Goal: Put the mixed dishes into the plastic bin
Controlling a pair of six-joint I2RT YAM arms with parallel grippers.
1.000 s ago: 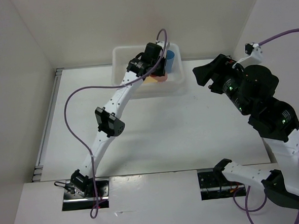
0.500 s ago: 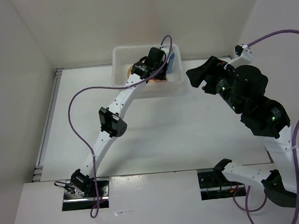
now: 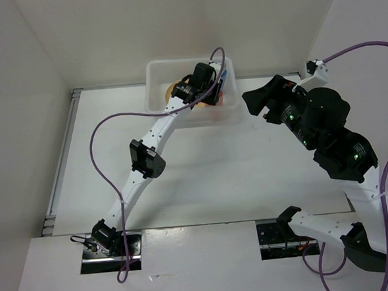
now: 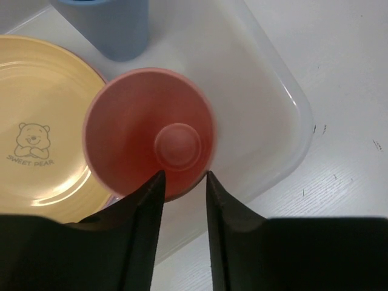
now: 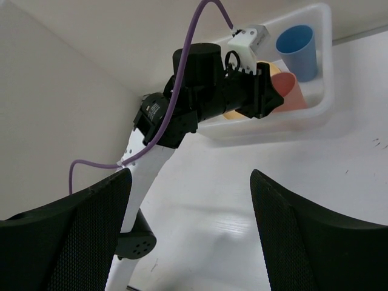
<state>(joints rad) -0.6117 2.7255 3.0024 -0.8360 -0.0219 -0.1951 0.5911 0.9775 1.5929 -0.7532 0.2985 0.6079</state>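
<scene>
The plastic bin point(image 3: 153, 72) stands at the far middle of the table. In the left wrist view a yellow-orange plate point(image 4: 42, 139) with a bear print lies in the bin point(image 4: 273, 121). A blue cup point(image 4: 115, 24) stands upright beside it. The red cup point(image 4: 145, 130) sits mouth-up in the bin, slightly blurred, just beyond my left gripper point(image 4: 183, 176). That gripper is open, with nothing between its fingers. My right gripper point(image 5: 191, 176) is open and empty above the table, right of the bin point(image 5: 324, 60). The pink and purple plates are not in view.
White walls enclose the table on the left, back and right. The left arm point(image 3: 145, 158) stretches diagonally across the table to the bin. A purple cable point(image 3: 92, 145) loops beside it.
My left gripper has moved slightly lower over the bin, and the red cup now lies beyond its fingertips. The right arm has swung a little to the left.
</scene>
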